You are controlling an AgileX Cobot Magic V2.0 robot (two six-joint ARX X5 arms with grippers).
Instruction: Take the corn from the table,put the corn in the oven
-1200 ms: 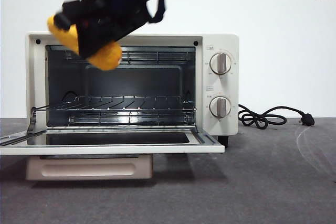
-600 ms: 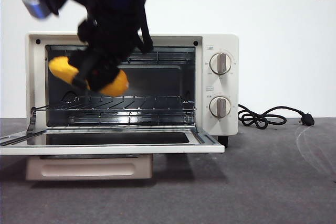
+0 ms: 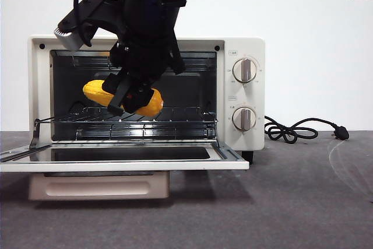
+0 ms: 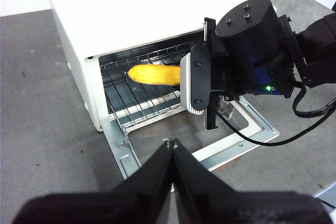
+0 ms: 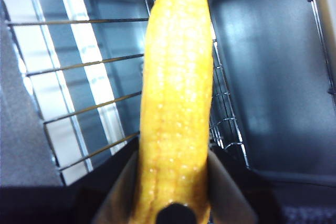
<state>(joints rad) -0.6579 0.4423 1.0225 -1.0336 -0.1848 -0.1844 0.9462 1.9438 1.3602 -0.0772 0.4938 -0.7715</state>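
- The oven (image 3: 145,94) stands on the dark grey tabletop (image 3: 291,202), and its door (image 3: 122,158) lies folded down flat in front of the cavity.
- The left gripper (image 4: 170,153) hangs well in front of the oven, above the tabletop, with its fingers pressed together and nothing between them.
- The right gripper (image 3: 131,100) reaches into the oven's opening from above, its fingers clamped on the corn (image 3: 119,97).
- The corn sits inside the oven's mouth, just above the wire rack (image 3: 128,118), lying roughly level and tilted slightly; the pictures do not show whether it touches the rack.
- Two grey knobs (image 3: 245,70) sit on the oven's panel beside the cavity.
- A black cord (image 3: 297,129) lies coiled on the tabletop beside the oven, near the white wall (image 3: 303,27).
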